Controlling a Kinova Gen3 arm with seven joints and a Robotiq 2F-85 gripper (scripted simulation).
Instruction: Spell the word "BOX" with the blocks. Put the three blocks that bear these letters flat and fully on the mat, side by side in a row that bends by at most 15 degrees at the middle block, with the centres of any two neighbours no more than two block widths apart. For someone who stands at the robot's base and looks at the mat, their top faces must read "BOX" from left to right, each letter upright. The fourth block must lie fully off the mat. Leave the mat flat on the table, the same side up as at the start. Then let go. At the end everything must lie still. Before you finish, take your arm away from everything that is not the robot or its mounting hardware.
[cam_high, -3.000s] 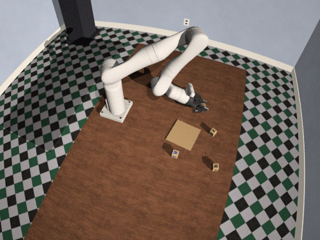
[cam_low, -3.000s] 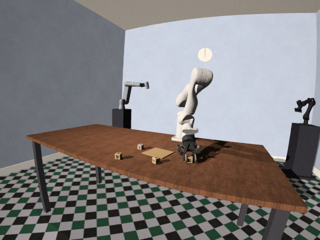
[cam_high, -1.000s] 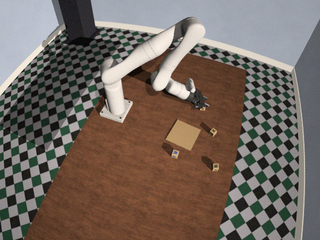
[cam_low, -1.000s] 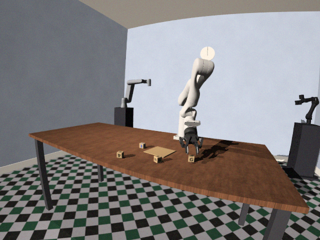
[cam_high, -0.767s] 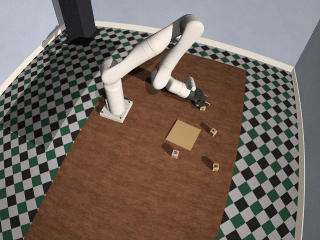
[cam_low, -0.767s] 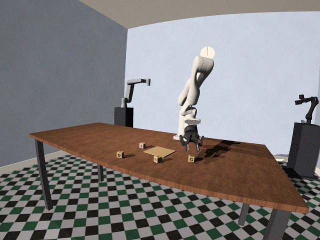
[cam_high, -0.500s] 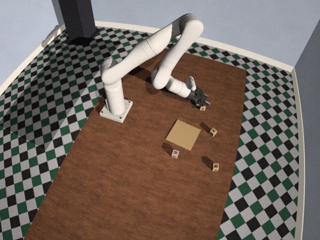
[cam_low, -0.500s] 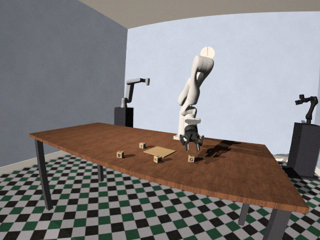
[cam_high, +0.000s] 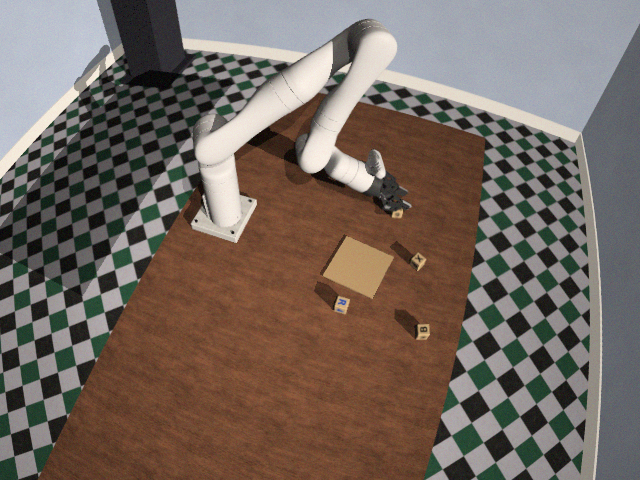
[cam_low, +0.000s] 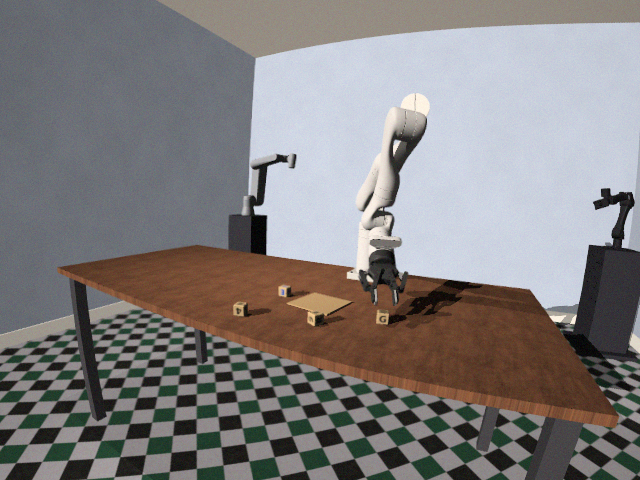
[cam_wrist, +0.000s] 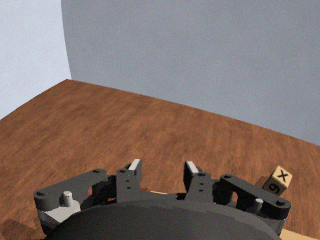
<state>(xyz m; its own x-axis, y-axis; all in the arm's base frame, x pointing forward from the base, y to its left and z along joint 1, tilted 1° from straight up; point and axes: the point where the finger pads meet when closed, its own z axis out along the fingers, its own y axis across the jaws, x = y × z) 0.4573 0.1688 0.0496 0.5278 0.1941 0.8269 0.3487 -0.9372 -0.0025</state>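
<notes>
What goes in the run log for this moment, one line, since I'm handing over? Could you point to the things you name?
gripper (cam_high: 404, 198) (cam_low: 385, 302) (cam_wrist: 162, 169): part open, empty | O block (cam_high: 397, 213) (cam_low: 382, 317): on table, below fingers | mat (cam_high: 358, 267) (cam_low: 320, 302): no blocks

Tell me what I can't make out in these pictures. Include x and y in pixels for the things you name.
- Top view: the top letter of the block by the gripper (cam_high: 408, 198) (cam_low: 385, 303) (cam_wrist: 163, 165), too small.
- Wrist view: that block, mostly behind the gripper's housing.
- Wrist view: most of the mat (cam_high: 358, 267) (cam_low: 319, 303) (cam_wrist: 301, 236), cut off by the bottom edge.

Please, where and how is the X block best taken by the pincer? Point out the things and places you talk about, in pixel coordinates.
Best grip two opposite upright sides of the X block (cam_high: 418, 261) (cam_low: 315, 318) (cam_wrist: 278, 180), coming straight down from above. It is a small cube lying flat, apart from the mat (cam_high: 357, 267) (cam_low: 319, 303), with table around it for both fingers.
</notes>
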